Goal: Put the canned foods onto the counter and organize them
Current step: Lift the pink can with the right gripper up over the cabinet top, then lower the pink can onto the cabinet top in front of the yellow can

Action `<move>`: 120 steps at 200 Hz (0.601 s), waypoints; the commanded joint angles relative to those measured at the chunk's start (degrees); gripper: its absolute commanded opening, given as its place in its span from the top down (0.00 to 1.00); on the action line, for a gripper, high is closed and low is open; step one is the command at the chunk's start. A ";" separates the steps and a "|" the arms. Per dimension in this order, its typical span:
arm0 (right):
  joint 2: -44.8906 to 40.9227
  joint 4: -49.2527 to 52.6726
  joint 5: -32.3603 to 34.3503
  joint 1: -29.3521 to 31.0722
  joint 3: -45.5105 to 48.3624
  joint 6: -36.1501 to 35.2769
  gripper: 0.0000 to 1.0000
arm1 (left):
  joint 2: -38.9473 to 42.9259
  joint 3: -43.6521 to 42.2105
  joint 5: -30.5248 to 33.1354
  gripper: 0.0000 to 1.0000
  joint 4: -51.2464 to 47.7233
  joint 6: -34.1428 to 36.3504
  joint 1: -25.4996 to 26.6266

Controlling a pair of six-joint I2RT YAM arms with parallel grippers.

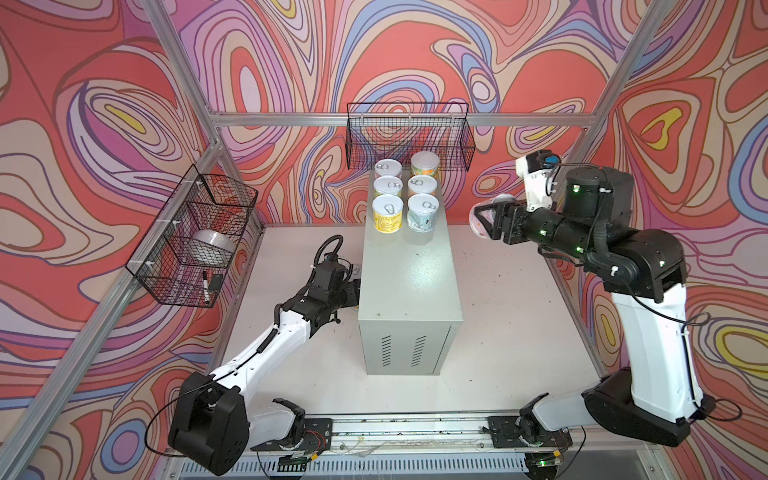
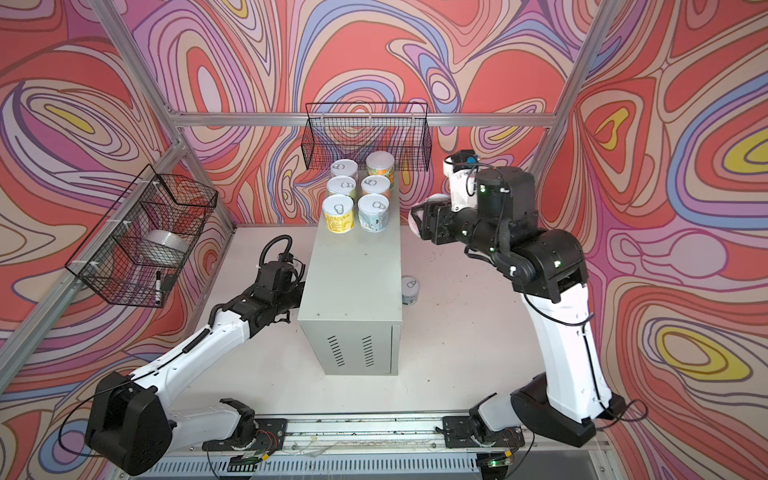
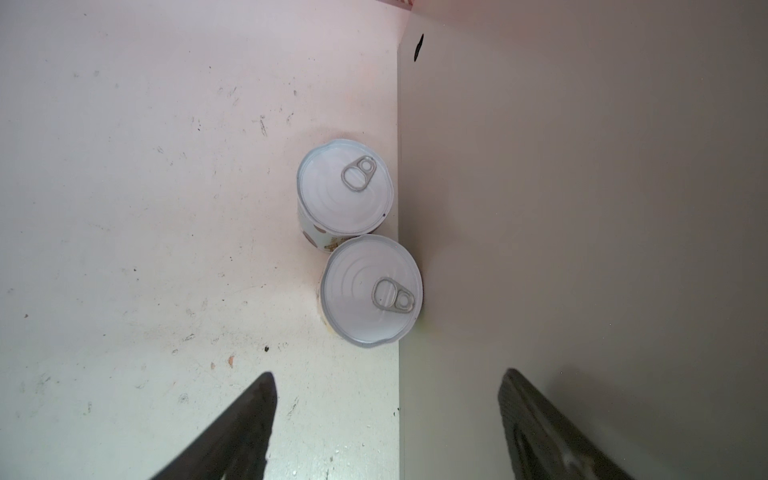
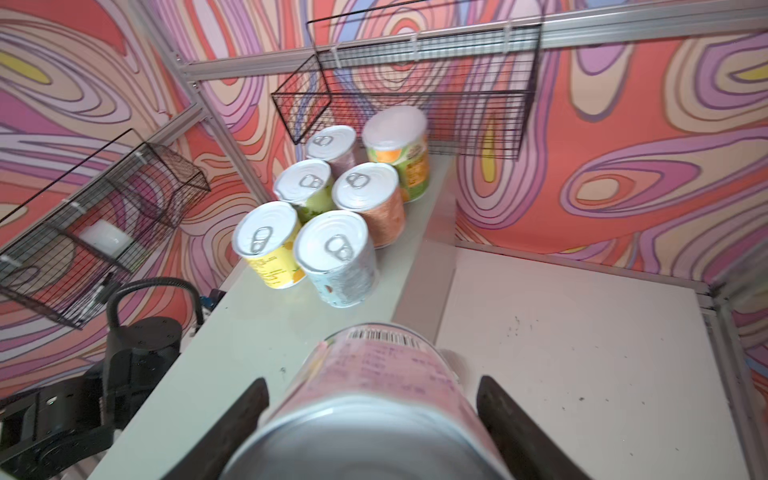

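The counter [image 1: 411,282] [image 2: 353,282] stands mid-table. Several cans sit in two rows at its far end, the yellow can [image 1: 387,212] [image 4: 266,249] and the light blue can [image 1: 423,212] [image 4: 336,257] nearest. My right gripper [image 1: 482,218] [image 2: 422,218] [image 4: 372,386] hovers right of the counter's top, shut on a pink can [image 1: 473,224] [image 4: 382,357] held on its side. My left gripper [image 3: 386,374] [image 1: 353,289] is low by the counter's left wall [image 3: 582,208], open and empty. Ahead of it two upright cans [image 3: 345,191] [image 3: 370,291] stand on the table against that wall.
Another can [image 2: 410,291] stands on the white table [image 1: 519,332] right of the counter. A black wire basket [image 1: 409,137] hangs behind the counter. A second basket [image 1: 195,232] on the left wall holds a white roll [image 1: 214,243] and a marker [image 1: 205,286].
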State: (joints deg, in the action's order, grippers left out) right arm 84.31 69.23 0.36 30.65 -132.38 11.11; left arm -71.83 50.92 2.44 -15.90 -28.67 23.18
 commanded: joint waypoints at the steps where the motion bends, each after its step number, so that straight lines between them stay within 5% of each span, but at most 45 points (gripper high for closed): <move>1: 3.08 -1.97 3.14 5.63 -5.28 -1.92 1.00 | 1.08 2.06 0.64 0.16 -2.54 0.56 0.20; 70: 15.24 -0.82 7.09 15.19 -14.49 -3.69 1.00 | 3.60 3.34 1.89 0.16 -6.06 1.51 0.07; 120: 20.77 -0.23 7.62 16.61 -16.04 -2.71 1.00 | 4.17 3.50 1.52 0.16 -6.81 1.44 -0.02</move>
State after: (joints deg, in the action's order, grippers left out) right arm 104.79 71.35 5.98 46.85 -147.06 8.36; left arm -68.64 52.77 3.31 -20.86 -27.64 23.20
